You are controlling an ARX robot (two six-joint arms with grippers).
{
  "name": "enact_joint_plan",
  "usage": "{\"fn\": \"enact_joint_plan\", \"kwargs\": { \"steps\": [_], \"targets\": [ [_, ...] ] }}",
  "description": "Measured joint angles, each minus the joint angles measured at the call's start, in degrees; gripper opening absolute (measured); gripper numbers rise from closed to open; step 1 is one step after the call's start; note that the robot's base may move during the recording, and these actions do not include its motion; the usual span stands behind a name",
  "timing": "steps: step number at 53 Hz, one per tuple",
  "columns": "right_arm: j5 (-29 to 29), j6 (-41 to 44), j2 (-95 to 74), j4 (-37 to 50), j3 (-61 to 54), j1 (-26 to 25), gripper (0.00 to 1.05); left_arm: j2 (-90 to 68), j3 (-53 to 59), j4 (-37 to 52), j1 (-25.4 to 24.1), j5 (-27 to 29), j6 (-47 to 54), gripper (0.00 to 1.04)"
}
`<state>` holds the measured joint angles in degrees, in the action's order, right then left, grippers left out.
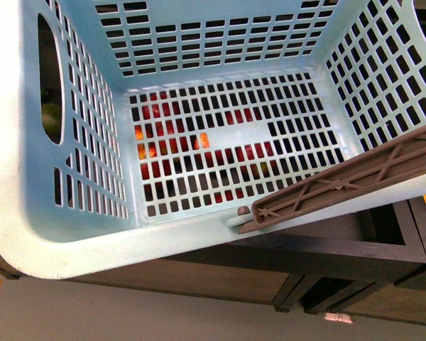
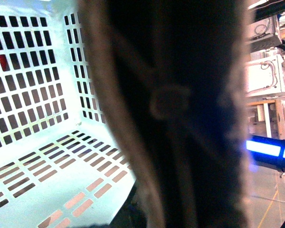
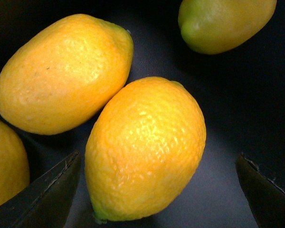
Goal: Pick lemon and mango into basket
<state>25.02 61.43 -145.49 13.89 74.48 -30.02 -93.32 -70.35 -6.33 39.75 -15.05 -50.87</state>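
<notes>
Your right gripper (image 3: 156, 164) is hanging open, its dark fingertips (image 3: 47, 190) spread to either side of a lemon (image 3: 145, 152). That lemon is lying on a dark surface (image 3: 228, 118), touching a second lemon (image 3: 61, 71). The pale blue basket (image 1: 50, 213) is sitting tilted, close to the front camera, its brown handle (image 1: 348, 177) lying across one corner. The blurred handle is filling the left wrist view, so you cannot tell whether your left gripper is open or closed.
</notes>
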Motion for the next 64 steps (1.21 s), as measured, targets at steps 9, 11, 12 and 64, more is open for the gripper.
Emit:
{"fn": "enact_joint_plan", "kwargs": {
  "steps": [9,11,12,64],
  "targets": [
    [-0.5,-1.1,-1.3,-0.2,1.9,0.8,0.96,0.0,0.0,0.0,0.0,0.0,0.0,0.04],
    [-0.7,-1.6,-1.7,-0.2,2.2,0.9,0.96,0.0,0.0,0.0,0.0,0.0,0.0,0.04],
    [-0.7,-1.7,-1.8,-0.2,2.4,1.0,0.96,0.0,0.0,0.0,0.0,0.0,0.0,0.04],
    [0.0,-5.5,-2.0,3.2,-0.4,0.4,0.66,0.0,0.0,0.0,0.0,0.0,0.0,0.04]
  ]
}}
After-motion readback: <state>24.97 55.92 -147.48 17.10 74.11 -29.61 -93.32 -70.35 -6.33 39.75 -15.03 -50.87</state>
